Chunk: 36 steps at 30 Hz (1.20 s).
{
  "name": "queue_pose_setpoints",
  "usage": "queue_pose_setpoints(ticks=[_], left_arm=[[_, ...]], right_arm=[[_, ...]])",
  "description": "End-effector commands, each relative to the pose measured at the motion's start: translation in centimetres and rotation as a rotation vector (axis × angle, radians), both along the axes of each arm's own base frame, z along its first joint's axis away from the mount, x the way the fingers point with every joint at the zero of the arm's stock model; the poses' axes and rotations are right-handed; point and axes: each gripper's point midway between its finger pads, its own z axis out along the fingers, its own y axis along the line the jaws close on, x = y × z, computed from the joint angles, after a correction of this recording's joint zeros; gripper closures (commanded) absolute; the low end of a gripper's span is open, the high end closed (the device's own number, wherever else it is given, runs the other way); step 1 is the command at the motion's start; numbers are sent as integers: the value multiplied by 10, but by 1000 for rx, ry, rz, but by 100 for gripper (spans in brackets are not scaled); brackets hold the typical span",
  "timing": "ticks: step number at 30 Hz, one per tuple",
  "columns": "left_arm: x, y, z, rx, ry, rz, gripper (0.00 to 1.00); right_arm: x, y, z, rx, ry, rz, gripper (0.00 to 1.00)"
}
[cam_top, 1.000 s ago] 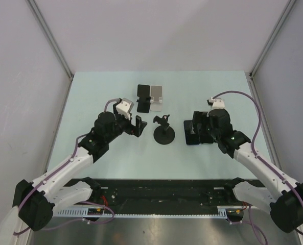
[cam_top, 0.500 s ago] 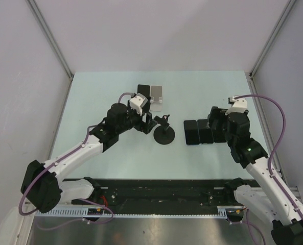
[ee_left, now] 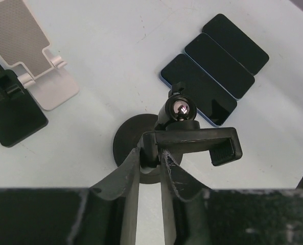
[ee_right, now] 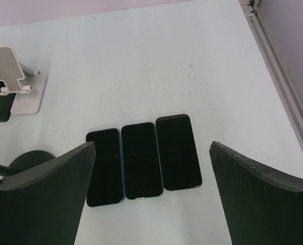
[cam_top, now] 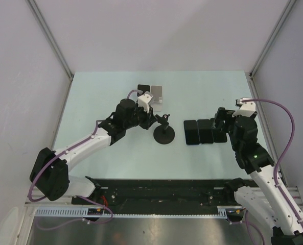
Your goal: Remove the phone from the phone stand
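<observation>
The black phone stand [cam_top: 164, 133] has a round base and a clamp bar [ee_left: 192, 140] on a ball joint, and the clamp holds no phone. My left gripper [ee_left: 150, 153] is shut on the left end of that bar; in the top view it [cam_top: 154, 118] sits just left of the stand. Three dark phones [cam_top: 205, 131] lie flat side by side to the right of the stand, also seen in the right wrist view [ee_right: 140, 159]. My right gripper [ee_right: 152, 145] hangs wide open above them, touching nothing.
A white folding stand [cam_top: 157, 97] and a black flat stand [cam_top: 143, 92] sit behind the left gripper, seen also as the white one [ee_left: 31, 56] and the black one [ee_left: 10, 109]. A metal rail [ee_right: 279, 76] borders the table's right side.
My left gripper moved right to the stand and closed on its clamp bar. My right arm moved to the right and up, staying open.
</observation>
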Motion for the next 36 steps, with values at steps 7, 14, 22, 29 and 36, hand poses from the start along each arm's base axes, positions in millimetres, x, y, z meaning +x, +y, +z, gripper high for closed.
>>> queue_pose_setpoints(ticks=[7,14,22,29,36], left_arm=[[13,15,49,-24,-138,98,100],[40,91,88,-10,-264,433,99],[79,171,96,-64,-233,732,100],[127,199,106,-95,-240,815,100],[172,194,106,-101,-236,813,100]], right_arm=[[4,-15,2,-61,3,-48,0],[6,-20,-2,-44,15,-60,0],[7,-24,-4,-13,13,-71,0],[3,-30,-4,-12,0,-93,0],[0,-35,-1,-20,-10,-111,0]])
